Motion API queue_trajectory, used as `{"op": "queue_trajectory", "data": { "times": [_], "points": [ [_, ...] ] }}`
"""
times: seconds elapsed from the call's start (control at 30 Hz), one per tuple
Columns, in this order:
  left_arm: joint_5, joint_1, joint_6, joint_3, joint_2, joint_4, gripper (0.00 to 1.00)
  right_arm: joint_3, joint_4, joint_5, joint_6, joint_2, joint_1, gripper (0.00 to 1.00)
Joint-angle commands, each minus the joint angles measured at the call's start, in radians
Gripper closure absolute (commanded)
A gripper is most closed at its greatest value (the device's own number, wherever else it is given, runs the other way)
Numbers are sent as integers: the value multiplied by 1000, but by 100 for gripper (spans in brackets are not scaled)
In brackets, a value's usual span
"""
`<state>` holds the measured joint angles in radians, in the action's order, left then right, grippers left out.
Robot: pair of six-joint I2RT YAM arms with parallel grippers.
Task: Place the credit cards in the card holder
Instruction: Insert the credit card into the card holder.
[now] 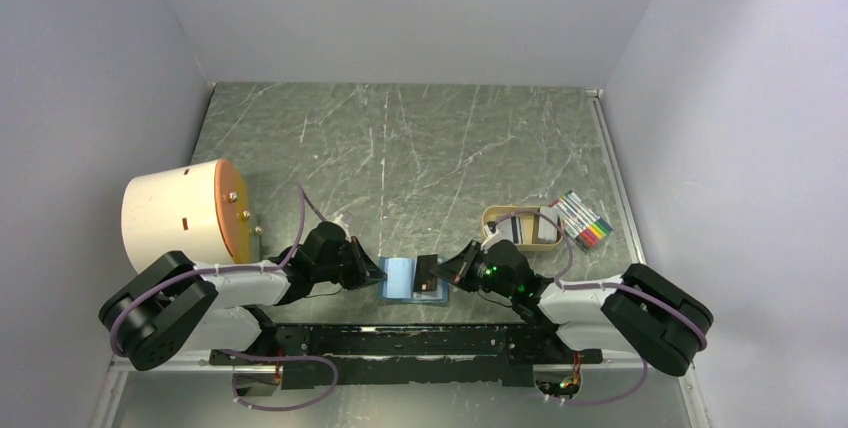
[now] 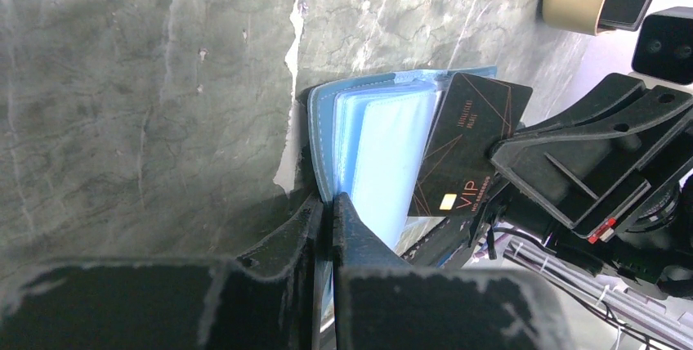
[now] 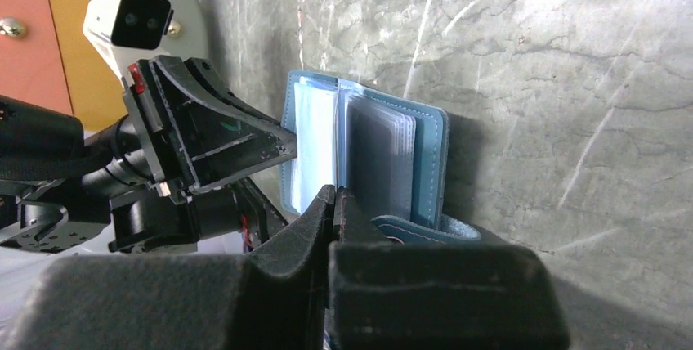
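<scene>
The left end effector (image 2: 331, 207) is clamped on the left edge of the card holder (image 2: 372, 150), its two fingers pressed together with the teal cover pinched between them. The holder lies open on the table (image 1: 420, 148) with its clear sleeves fanned upward. The right end effector (image 3: 333, 199) is closed on a black credit card (image 2: 466, 150) printed VIP with a gold chip, gripping it by one long edge. The card stands tilted over the holder's right-hand page with a corner at the sleeves; whether it has entered a pocket cannot be told. From above, the two end effectors face each other across the holder, one at each of its sides. Beyond the holder and to its right sits a tan tray (image 1: 497, 213) with what look like pale credit cards (image 1: 515, 232) inside, and a pack of coloured markers (image 1: 584, 220) lies farther from the holder on the same side. Well to the holder's left stands a white drum (image 1: 180, 210) with an orange face.
</scene>
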<state>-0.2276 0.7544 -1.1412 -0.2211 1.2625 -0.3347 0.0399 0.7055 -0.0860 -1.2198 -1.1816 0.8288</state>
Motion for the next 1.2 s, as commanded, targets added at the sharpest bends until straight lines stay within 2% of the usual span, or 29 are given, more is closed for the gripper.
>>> {"op": "queue_trajectory", "data": {
  "times": [0.0,0.43,0.87,1.17],
  "points": [
    [14,7,-5,17,9,-17,91,-2,64,7,-7,-38,9,100],
    [14,8,-6,20,14,-23,91,5,168,-2,23,-111,37,100],
    [13,8,-5,17,19,-21,91,-18,178,20,1,-63,42,100],
    [19,8,-10,23,5,-15,91,-26,260,-3,-19,-157,42,100]
  ]
}}
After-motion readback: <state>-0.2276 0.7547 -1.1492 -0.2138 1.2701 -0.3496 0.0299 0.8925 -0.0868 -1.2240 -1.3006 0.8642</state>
